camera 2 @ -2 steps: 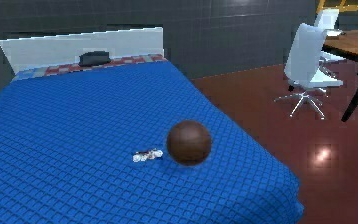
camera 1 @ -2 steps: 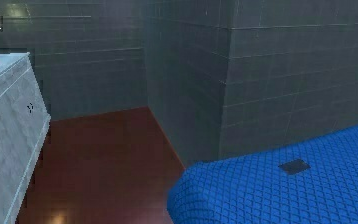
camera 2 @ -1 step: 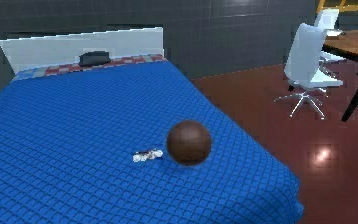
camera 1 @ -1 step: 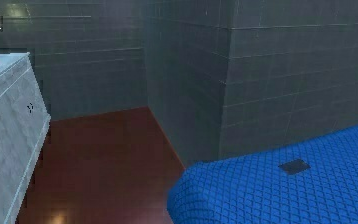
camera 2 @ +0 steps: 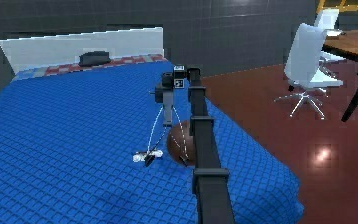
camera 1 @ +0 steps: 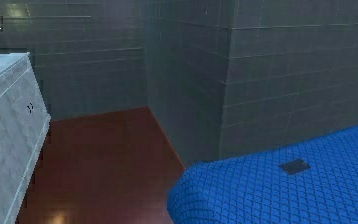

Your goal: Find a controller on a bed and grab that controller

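Note:
A bed with a blue quilted cover [camera 2: 77, 120] spreads across the arm side view, and its corner [camera 1: 247, 185] sits at the forward view's lower right. My arm [camera 2: 209, 160] reaches out over the cover. My gripper [camera 2: 167, 150] hangs from its far end, just below the white marked squares [camera 2: 177, 78]. A brown rounded thing [camera 2: 180, 138] and a small white thing [camera 2: 142, 157] lie on the cover right at the fingers. I cannot tell whether the gripper holds anything. A flat dark thing [camera 1: 295, 167] lies on the bed in the forward view.
Another dark thing [camera 2: 92, 60] rests at the bed's head by the white headboard [camera 2: 87, 42]. A white office chair [camera 2: 307, 62] and a desk [camera 2: 349, 42] stand on the dark red floor beyond the bed. A white dresser [camera 1: 9, 115] and grey tiled walls [camera 1: 187, 70] lie ahead.

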You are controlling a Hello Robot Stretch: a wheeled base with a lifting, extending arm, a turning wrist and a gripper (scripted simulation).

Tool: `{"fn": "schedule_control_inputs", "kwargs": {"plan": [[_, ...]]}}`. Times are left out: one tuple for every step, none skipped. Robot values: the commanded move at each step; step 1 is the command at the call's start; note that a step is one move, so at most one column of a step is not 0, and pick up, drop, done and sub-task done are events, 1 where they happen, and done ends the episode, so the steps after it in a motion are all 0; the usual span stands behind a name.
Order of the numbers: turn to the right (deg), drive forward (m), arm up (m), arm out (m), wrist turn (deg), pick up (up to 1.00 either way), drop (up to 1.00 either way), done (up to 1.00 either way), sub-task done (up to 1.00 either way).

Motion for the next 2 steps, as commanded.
{"fn": "schedule_control_inputs", "kwargs": {"plan": [[0.0,0.00,0.00,0.00,45.0,0.00,0.00,0.00,0.00],[0.0,0.00,0.00,0.00,45.0,0.00,0.00,0.00,0.00]]}}
